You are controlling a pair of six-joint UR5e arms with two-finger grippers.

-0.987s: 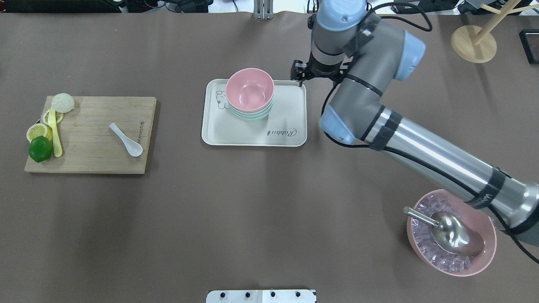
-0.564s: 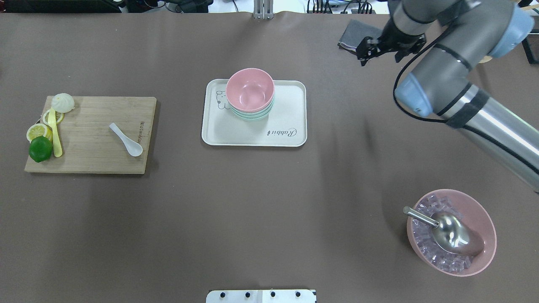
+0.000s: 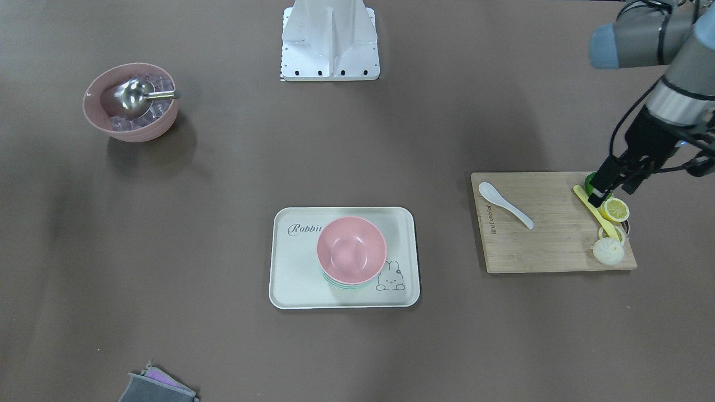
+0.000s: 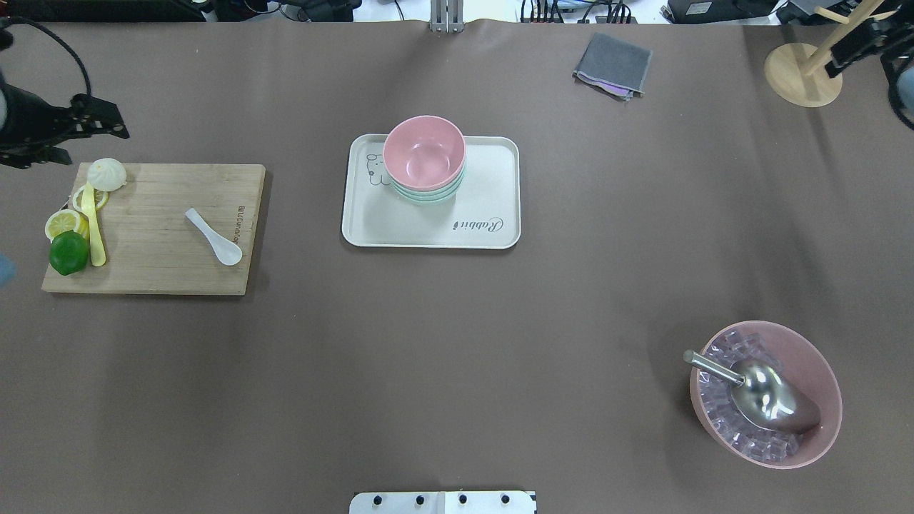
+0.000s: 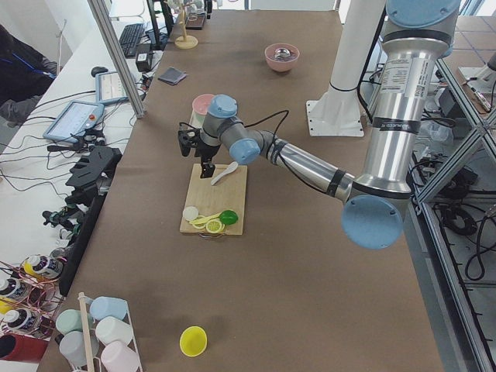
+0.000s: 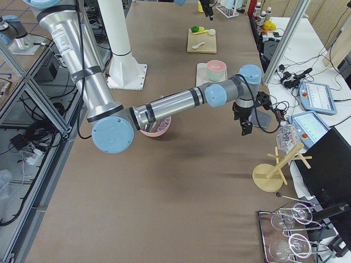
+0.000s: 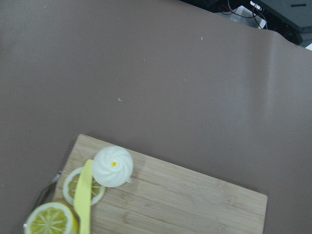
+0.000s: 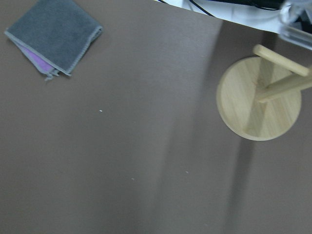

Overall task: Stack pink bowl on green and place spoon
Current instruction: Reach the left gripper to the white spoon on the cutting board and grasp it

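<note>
Pink round bowl [image 4: 424,153] nests atop green bowls [image 4: 428,197] on cream rectangular tray [image 4: 428,233]; white ceramic spoon [image 4: 214,238] lies on wooden board [image 4: 157,268] left of it. Left gripper [image 4: 116,121] shows spread fingers; right gripper [image 4: 837,63], too.

The cutting board [image 4: 153,232] is grained wood, the scoop [image 4: 767,398] shiny metal, the folded cloth [image 4: 613,64] soft grey fabric. The pink bowl [image 4: 424,152] and tray [image 4: 428,225] look smooth and matt, probably plastic.

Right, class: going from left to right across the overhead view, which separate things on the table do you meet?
Lime → white spoon → stacked pink bowl → grey cloth → pink bowl of ice.
</note>
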